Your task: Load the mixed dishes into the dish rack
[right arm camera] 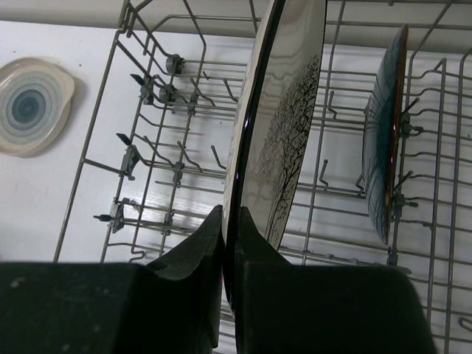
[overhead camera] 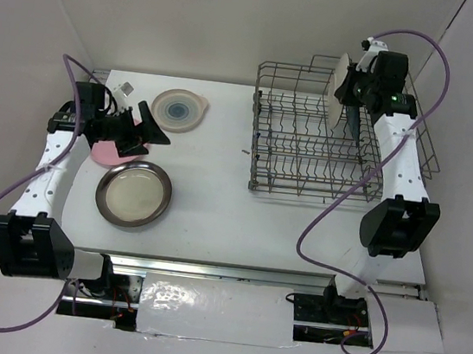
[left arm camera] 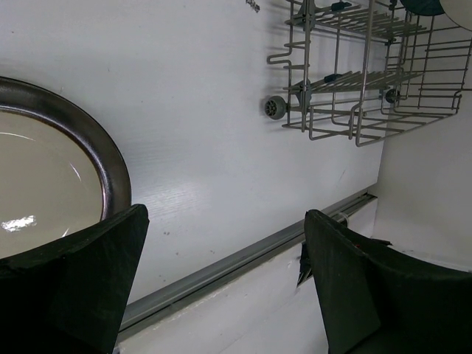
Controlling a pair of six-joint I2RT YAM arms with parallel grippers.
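Note:
The grey wire dish rack (overhead camera: 309,152) (right arm camera: 169,147) (left arm camera: 354,81) stands at the right of the table. My right gripper (overhead camera: 350,92) (right arm camera: 230,221) is shut on the rim of the grey plate with the branch drawing (overhead camera: 339,84) (right arm camera: 287,133), holding it on edge above the rack's tines. A dark teal plate (right arm camera: 383,140) stands upright in the rack beside it. My left gripper (overhead camera: 151,127) (left arm camera: 226,217) is open and empty, hovering over the pink plate (overhead camera: 104,154). The brown-rimmed cream plate (overhead camera: 134,193) (left arm camera: 44,177) and the cream plate with blue centre (overhead camera: 179,110) (right arm camera: 29,105) lie flat on the table.
A tiny dark speck (overhead camera: 247,152) lies left of the rack. A metal rail (left arm camera: 221,265) runs along the table's near edge. White walls close in the sides and back.

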